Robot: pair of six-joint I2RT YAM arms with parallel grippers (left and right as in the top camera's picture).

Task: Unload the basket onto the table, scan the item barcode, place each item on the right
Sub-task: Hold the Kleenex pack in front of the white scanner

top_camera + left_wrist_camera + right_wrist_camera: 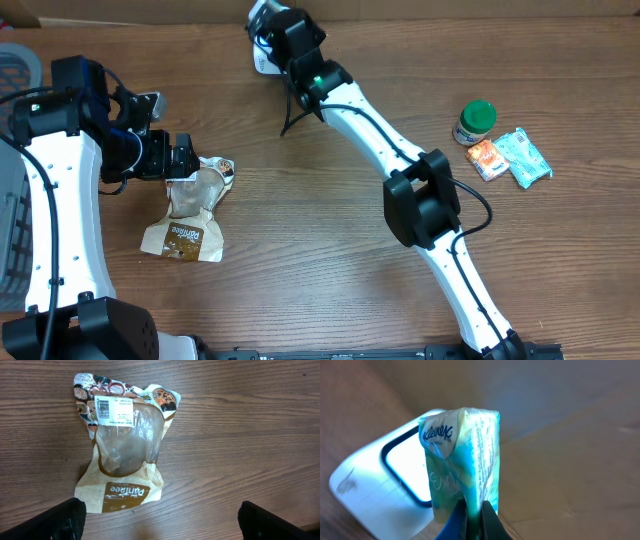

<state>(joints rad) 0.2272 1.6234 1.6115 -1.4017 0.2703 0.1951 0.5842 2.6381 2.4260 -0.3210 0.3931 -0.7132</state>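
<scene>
1. The left claw (190,158) hovers directly above the brown paper bag (190,225). Its jaws are spread wide and hold nothing. In its wrist view the two dark fingers (52,520) sit at the bottom corners of the picture, clear of the bag.
2. The paper bag lies flat and crumpled on the wooden counter (300,260). It has a clear window in its middle. A white barcode label (111,410) faces up near its patterned end.
3. Up and to the right of the bag, by the far edge of the counter, the right claw (472,519) is clamped on the bottom end of a Kleenex tissue pack (462,460), holding it upright.
4. The tissue pack stands just in front of the white scanner (380,480), also up and to the right of the bag. The pack covers part of the scanner's dark-framed window; whether the two touch cannot be told.
5. Well to the right of the bag, a green-lidded jar (475,122) stands upright.
6. Also far right of the bag, an orange packet (486,158) and a teal packet (525,158) lie side by side on the counter, apparently touching each other, on the near side of the jar.
</scene>
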